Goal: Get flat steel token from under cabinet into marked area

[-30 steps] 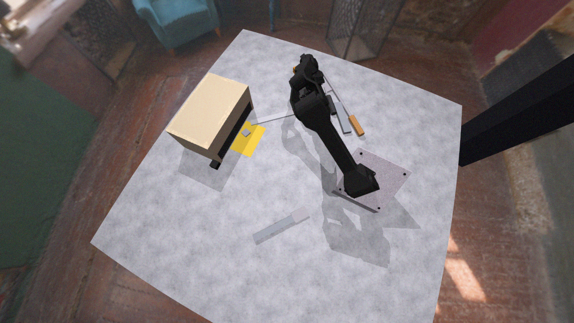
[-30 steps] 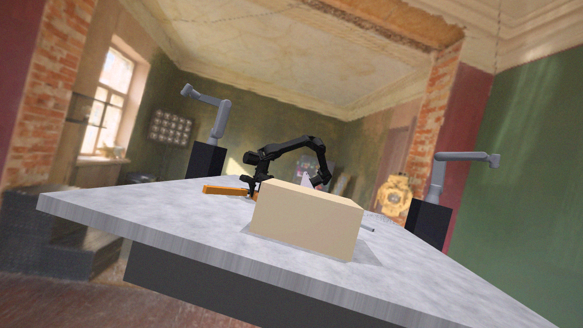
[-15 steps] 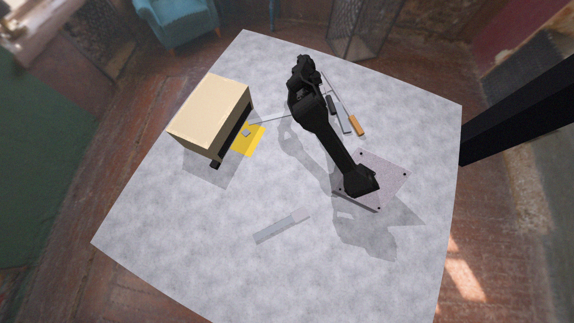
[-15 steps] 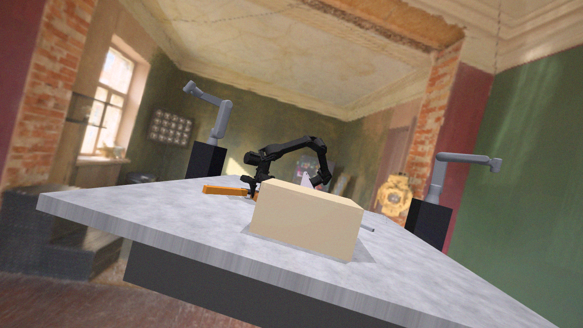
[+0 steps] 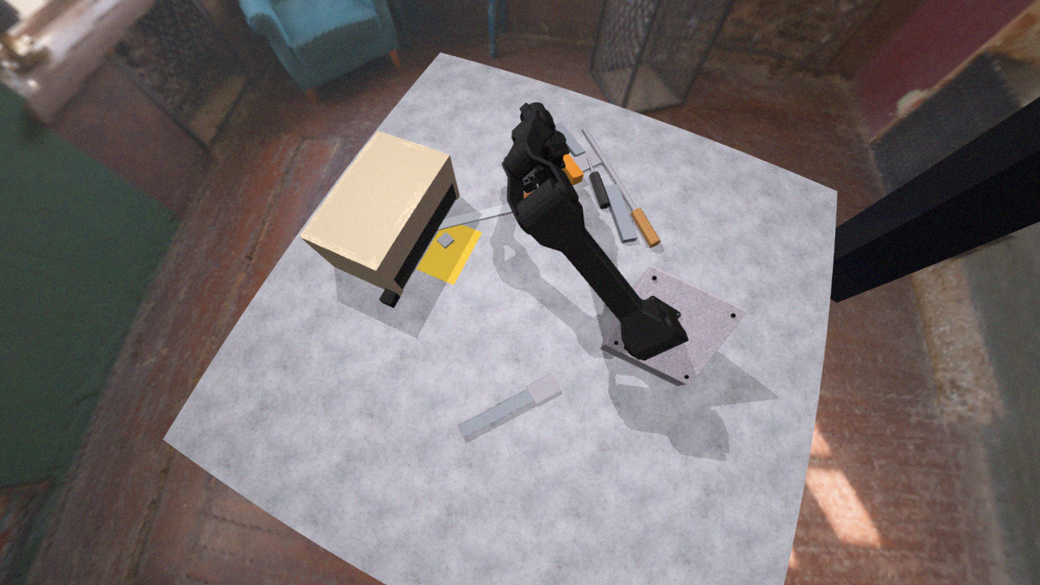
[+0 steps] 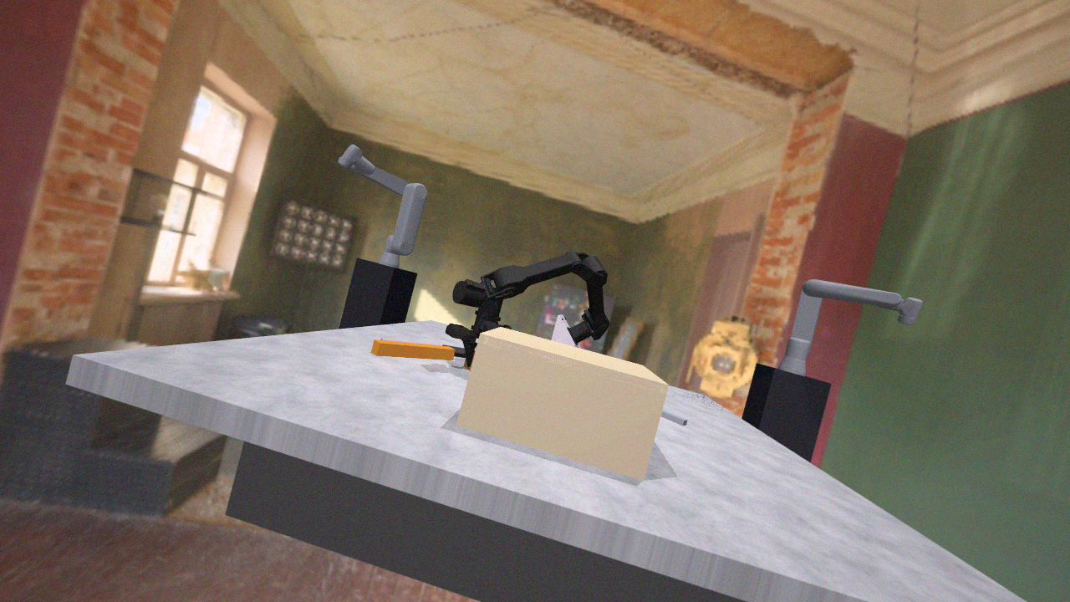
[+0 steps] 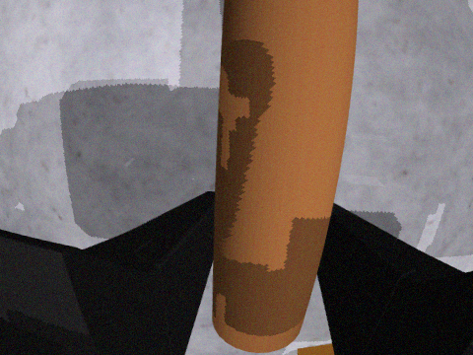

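Observation:
The cabinet [image 5: 381, 196] [image 6: 561, 408] is a cream box with a dark slotted lower front. The small grey token [image 5: 444, 240] lies on the yellow marked area [image 5: 444, 266], toward its cabinet side, and looks flat. My gripper [image 7: 267, 209] [image 6: 469, 360] is shut on the rounded orange handle [image 7: 291, 128] of a tool. Its fingertips are hidden under the arm in the top view. The tool's long thin grey blade [image 5: 478, 218] runs from under the arm to the cabinet front, its end close to the token. Whether they touch is unclear.
Beyond the arm lie an orange block [image 5: 573, 169] [image 6: 411, 349], a black-handled tool [image 5: 599, 190], a grey bar [image 5: 621, 213] and a rod with an orange handle [image 5: 644, 227]. A pale grey tool [image 5: 498, 414] lies nearer the front. A black block [image 5: 389, 298] shows at the cabinet's corner.

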